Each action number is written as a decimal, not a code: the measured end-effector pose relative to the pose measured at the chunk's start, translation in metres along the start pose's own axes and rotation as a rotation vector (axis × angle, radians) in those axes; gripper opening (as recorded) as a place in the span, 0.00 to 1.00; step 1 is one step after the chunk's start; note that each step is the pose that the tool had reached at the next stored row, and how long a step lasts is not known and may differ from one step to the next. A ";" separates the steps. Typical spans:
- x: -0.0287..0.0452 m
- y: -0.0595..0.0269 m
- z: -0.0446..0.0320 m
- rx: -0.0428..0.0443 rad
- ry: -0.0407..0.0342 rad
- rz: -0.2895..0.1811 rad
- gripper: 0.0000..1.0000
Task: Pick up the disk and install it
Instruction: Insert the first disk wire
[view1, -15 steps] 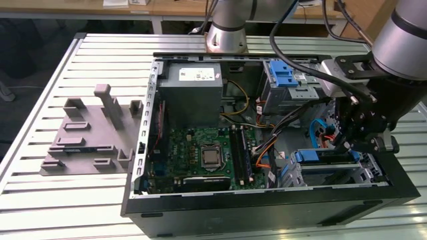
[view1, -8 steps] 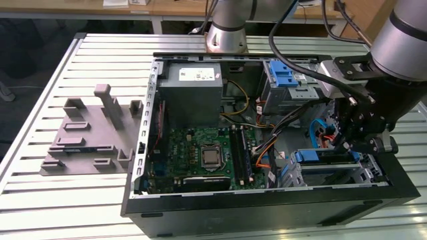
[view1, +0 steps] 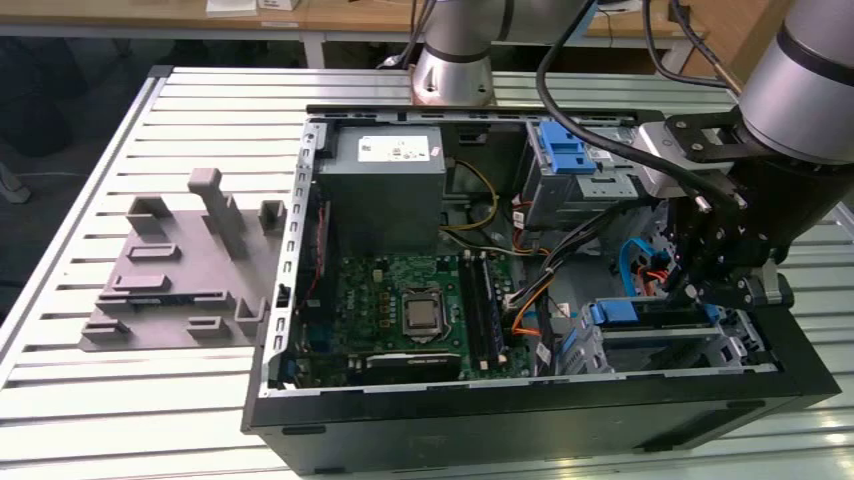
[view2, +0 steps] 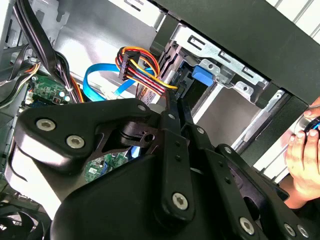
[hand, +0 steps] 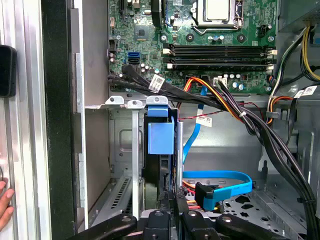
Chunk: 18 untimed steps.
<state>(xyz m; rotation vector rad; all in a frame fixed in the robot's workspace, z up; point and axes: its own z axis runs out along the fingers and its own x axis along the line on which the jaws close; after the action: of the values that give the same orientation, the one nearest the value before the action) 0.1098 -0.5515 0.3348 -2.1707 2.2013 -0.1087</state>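
- Gripper (view1: 705, 290): at the end of the Universal Robots arm, reaching down into the open computer case (view1: 534, 420) at the corner on the exterior view's right, directly over the lower drive cage (view1: 667, 340).
- Disk (hand: 161, 137): in the first wrist view it stands on edge inside the cage slot, with the blue carrier tab facing the camera and a dark body below it; the blue tab also shows in the second wrist view, seated between the cage's silver rails.
- Fingers (hand: 172, 220): the black linkage converges on the disk's edge and appears clamped on it, though the contact itself is hidden by the gripper body, so this is a judgement.
- Step in hand: judged as the insertion phase, with pickup done and the disk already partly down in the cage; how deep it sits cannot be told.
- Surroundings: a blue data cable (hand: 220, 182) and an orange-yellow-black power cable bundle (view2: 142, 67) lie just beside the slot; the motherboard (view1: 400, 310) is well apart.
- Next move calls for: straight travel along the rails, with no tilt, and with the nearby cables kept out of the slot.
- Person's hand (view2: 302, 165): resting at the case's outer edge, outside the work zone.
- Grey fixture (view1: 180, 270): lying on the slatted counter (view1: 80, 400), away from the case.
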 end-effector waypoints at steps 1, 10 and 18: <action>0.0000 0.0000 0.0003 0.0002 -0.0004 0.000 0.16; 0.0003 0.0003 0.0033 0.0005 -0.0035 0.000 0.16; 0.0011 0.0003 0.0054 0.0000 -0.0037 0.000 0.16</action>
<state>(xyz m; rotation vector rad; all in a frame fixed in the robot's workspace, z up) 0.1100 -0.5527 0.3294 -2.1687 2.1997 -0.1046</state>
